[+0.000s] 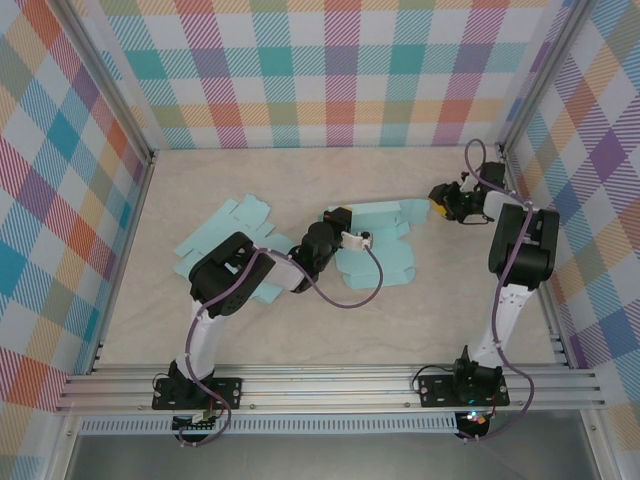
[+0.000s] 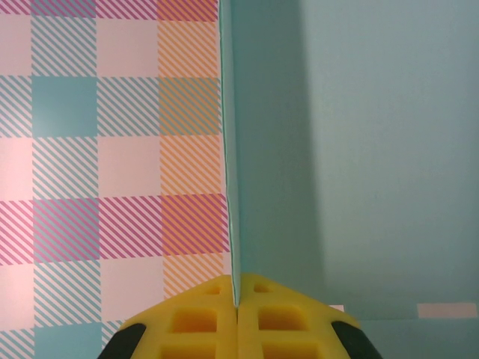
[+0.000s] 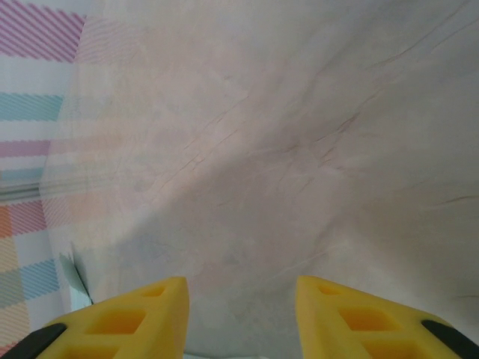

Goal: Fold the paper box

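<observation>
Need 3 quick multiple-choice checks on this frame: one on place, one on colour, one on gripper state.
1. Where is the right gripper?
A) beside the right end of the centre paper box
B) in the far left corner
C) down at the front rail

2. What colour is the paper box?
A) pink
B) light teal
C) brown

3. What state is the left gripper in?
A) open above bare table
B) shut on a thin edge of the paper box
C) shut on a purple cable

Answers:
1 A: the top view puts it just past that box's right end.
2 B: the sheet is light teal in the top and left wrist views.
3 B: the left wrist view shows the yellow fingers pressed together on the sheet's edge.
</observation>
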Motion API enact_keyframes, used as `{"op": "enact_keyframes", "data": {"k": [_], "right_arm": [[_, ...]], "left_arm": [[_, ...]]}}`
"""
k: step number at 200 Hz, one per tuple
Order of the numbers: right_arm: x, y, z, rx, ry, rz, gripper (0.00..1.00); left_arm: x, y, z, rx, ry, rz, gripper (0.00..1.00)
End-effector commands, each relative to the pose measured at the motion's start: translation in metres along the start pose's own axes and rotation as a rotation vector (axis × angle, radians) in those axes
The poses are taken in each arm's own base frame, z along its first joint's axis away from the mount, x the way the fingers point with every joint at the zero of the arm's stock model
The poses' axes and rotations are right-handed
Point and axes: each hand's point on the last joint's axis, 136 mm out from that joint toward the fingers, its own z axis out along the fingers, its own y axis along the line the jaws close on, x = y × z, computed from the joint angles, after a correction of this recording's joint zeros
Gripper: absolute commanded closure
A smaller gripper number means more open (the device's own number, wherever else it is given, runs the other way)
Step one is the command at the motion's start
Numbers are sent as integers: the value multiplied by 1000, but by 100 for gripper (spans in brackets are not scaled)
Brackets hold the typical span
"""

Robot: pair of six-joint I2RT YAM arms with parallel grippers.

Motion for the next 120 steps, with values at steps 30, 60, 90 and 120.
{"op": "enact_keyframes", "data": {"k": [30, 60, 90, 120], "right_arm": [[35, 23, -1, -75, 68, -79, 58], [52, 26, -14, -78, 54, -104, 58], [71, 29, -18, -75, 60, -129, 58], [88, 32, -13, -47, 76, -168, 58]], "left_arm": [[-12, -1, 5, -25, -32, 38, 100], [-10, -3, 6, -23, -29, 56, 100], [-10, -8, 6, -28, -27, 83, 100], [-10, -12, 6, -19, -34, 104, 100]]}}
